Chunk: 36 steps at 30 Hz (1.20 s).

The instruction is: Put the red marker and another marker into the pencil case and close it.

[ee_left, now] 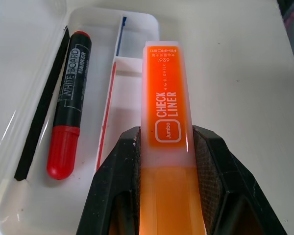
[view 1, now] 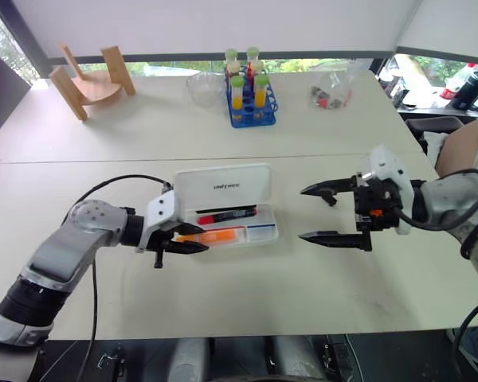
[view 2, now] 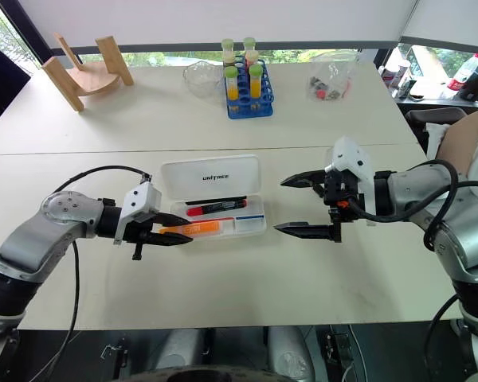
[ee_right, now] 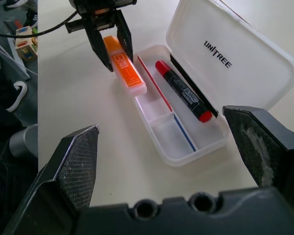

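Hiding highlighter's (ee_left: 165,103) rear end, left gripper (view 1: 193,242)

1. "unitree" in dark capitals is printed on the inside of the raised lid of the white pencil case (ee_right: 245,63).
2. "white board marker" runs in white letters along the black barrel of the red marker (ee_left: 71,103), which lies inside the pencil case.
3. "jumbo check liner", with "highlighter" and "1939" in smaller white print, stands on the orange highlighter (ee_left: 165,112), at the pencil case's front edge.
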Each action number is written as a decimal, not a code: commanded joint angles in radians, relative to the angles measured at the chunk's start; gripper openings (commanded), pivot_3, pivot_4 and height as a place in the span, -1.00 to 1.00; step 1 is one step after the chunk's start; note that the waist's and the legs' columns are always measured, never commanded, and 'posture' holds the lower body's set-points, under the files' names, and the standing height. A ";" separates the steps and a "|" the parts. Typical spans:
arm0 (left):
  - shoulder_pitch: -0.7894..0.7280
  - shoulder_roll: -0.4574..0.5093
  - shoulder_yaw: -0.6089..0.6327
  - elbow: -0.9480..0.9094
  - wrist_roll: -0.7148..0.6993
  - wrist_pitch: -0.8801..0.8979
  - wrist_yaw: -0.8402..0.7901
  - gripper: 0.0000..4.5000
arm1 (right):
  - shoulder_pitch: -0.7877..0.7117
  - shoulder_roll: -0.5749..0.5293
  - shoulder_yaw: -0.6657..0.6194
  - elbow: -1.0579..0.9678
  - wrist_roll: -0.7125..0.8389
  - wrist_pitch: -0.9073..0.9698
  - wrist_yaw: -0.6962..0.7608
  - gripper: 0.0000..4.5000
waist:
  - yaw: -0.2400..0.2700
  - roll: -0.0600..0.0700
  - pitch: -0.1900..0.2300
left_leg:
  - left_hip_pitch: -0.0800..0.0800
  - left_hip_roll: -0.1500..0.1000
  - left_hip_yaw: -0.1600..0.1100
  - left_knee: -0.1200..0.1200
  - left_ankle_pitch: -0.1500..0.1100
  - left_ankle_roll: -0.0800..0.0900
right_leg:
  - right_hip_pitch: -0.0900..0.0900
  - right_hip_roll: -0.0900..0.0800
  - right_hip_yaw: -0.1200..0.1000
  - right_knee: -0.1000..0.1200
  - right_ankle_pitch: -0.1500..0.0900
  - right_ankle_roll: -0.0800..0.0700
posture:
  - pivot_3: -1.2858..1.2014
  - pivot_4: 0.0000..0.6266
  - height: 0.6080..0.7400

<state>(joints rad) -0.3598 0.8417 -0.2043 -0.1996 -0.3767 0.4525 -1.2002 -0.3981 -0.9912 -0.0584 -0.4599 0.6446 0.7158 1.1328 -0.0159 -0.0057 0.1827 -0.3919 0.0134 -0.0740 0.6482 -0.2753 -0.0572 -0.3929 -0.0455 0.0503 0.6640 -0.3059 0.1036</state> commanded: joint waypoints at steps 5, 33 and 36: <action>-0.034 -0.030 -0.004 0.050 0.061 -0.036 0.013 -0.60 | -0.015 -0.003 -0.018 -0.025 0.009 -0.014 -0.005 1.00 | 0.001 0.000 0.000 | 0.000 0.000 0.000 0.000 0.000 0.000 | 0.000 0.000 0.000 0.000 0.000 0.000 | 0.03 -0.52 1.00; 0.474 0.030 0.703 -0.394 -0.329 0.307 0.218 0.94 | -0.052 0.139 0.078 0.363 -0.285 -0.068 -0.245 1.00 | 0.005 -0.001 0.002 | 0.000 0.001 0.000 0.000 0.000 0.000 | 0.000 -0.001 0.000 0.000 0.000 0.000 | 0.03 -0.52 1.00; 0.464 0.022 0.612 -0.348 -0.214 0.225 0.280 0.94 | -0.065 0.153 0.086 0.369 -0.298 -0.075 -0.238 1.00 | 0.004 -0.001 0.002 | 0.000 0.000 0.000 0.000 0.000 -0.001 | 0.001 -0.001 0.000 0.000 0.000 0.000 | 0.03 -0.52 1.00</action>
<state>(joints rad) 0.1136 0.8652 0.4499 -0.5632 -0.6606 0.7381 -0.9603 -0.4360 -0.8412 0.0368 -0.0801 0.3540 0.6604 0.8906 -0.0119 -0.0064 0.1845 -0.3913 0.0132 -0.0736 0.6485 -0.2751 -0.0578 -0.3921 -0.0469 0.0506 0.6642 -0.3058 0.1034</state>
